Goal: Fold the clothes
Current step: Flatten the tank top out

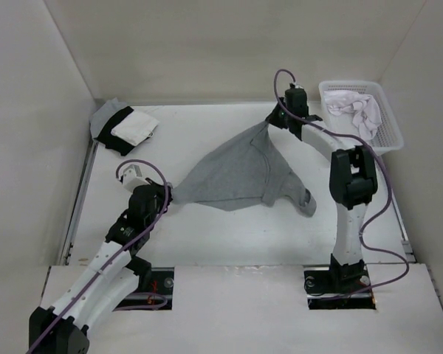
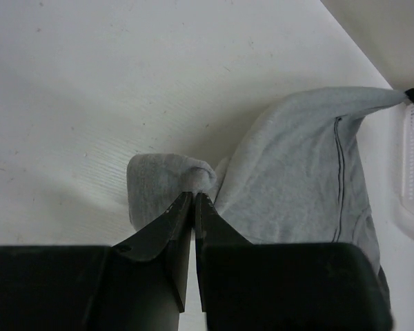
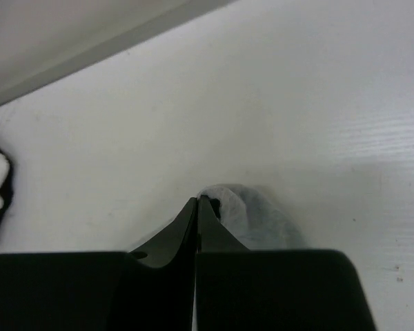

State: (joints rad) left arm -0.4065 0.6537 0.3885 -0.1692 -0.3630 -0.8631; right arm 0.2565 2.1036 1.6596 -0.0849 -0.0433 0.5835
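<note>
At the table's (image 1: 229, 236) near left, the left gripper (image 1: 168, 196) clamps its fingers on a bunched corner of the grey tank top (image 1: 236, 173); at the far side, the right gripper (image 1: 270, 122) is pinched tight on the opposite corner. The hold appears meant to stretch the tank top flat for folding: it spans mid-table, long axis running diagonally from near left to far right, one loose end trailing to the right.

grey tank top (image 1: 236, 173), stretched, lifted above table

Left end effector (image 2: 194, 196) and right end effector (image 3: 198, 201) both closed tight
</note>
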